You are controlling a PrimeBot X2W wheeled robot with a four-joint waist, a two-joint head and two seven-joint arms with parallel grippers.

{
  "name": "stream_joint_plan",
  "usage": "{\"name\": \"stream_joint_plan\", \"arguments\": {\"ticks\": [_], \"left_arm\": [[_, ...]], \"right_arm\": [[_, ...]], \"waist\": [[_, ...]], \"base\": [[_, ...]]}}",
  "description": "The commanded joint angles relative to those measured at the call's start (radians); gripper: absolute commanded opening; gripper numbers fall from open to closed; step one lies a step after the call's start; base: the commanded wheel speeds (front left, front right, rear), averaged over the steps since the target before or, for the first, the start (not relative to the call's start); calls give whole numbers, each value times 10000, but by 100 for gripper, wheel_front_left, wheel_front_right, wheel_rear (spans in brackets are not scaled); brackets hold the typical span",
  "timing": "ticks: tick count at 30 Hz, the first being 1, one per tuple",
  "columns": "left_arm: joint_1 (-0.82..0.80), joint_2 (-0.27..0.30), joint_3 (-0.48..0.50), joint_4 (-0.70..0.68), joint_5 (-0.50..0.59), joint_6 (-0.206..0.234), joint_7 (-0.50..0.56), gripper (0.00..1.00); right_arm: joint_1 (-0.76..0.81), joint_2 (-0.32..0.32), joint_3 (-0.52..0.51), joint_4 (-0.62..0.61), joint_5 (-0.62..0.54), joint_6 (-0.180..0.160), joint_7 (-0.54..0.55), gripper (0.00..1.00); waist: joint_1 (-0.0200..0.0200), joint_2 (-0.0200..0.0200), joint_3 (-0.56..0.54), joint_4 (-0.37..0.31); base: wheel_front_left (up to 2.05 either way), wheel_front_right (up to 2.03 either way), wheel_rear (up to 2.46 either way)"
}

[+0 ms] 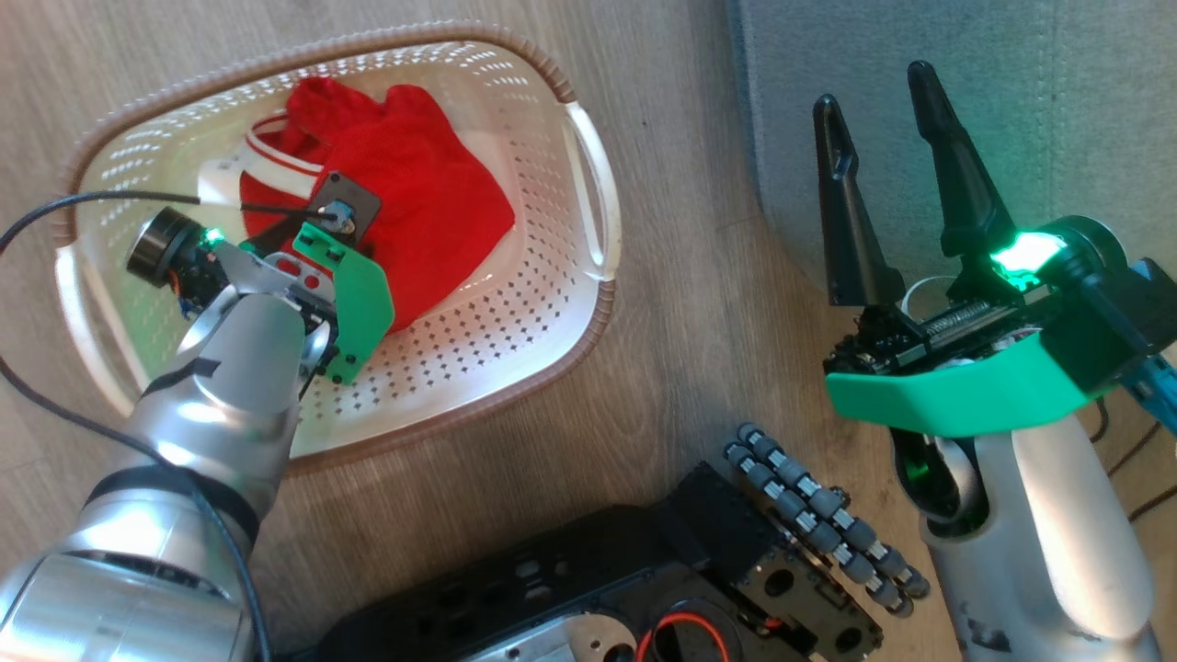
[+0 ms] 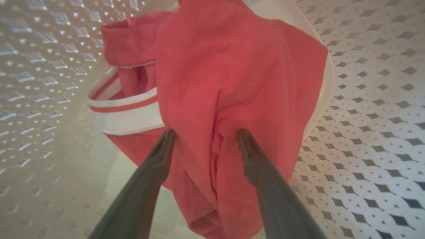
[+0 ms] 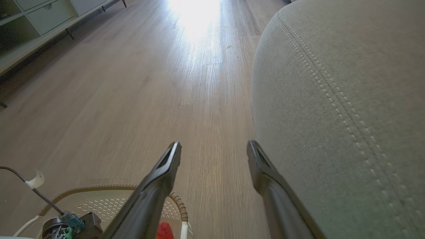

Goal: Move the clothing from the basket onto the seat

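Wooden floor [image 1: 699, 349], basket [image 1: 515, 303] and grey seat [image 1: 1057, 110] on it

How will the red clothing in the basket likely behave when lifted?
Probably floppy: the clothing lies creased and bunched, so it should drape and hang. Likely light, since the fabric looks thin. The open left tool straddles one fold, so the white-striped trim may trail behind.

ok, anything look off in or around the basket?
Nothing stands out. The clothing lies bunched inside the basket, which sits level on the floor. The left gripper is open, its tips above the fabric.
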Motion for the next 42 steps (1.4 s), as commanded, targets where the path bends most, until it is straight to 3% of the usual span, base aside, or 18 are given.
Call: {"name": "stream_joint_plan", "arguments": {"ticks": [1,10,21,22,24,25,42], "left_arm": [[187,168,97,-9,-76,112,166,100],[62,229,445,78,-540,917,1628,100],[-125,175,93,92,-500,754,2357,100],[-141,152,99,92,-549,687,2352,79],[-191,132,141,93,-665,590,2211,11],[-214,158,136,93,-684,587,2147,0],[-58,380,-76,95,-975,320,1741,0]], "right_arm": [[296,50,205,-354,66,-2,-65,100],[549,50,246,-677,98,-2,-65,100],[656,50,205,-840,208,-2,-65,100],[658,50,197,-851,214,-2,-65,100],[658,51,186,-859,204,-2,-65,100],[649,51,177,-855,192,-2,-65,100],[-190,51,200,-569,255,-2,-65,100]], "waist": [[-1,1,87,-97],[-1,1,266,-158],[-1,1,417,-153],[-1,1,427,-143],[-1,1,451,-126],[-1,1,461,-119],[-1,1,0,-199]], "base": [[0,0,0],[0,0,0],[0,0,0],[0,0,0],[0,0,0],[0,0,0],[0,0,0]]}}
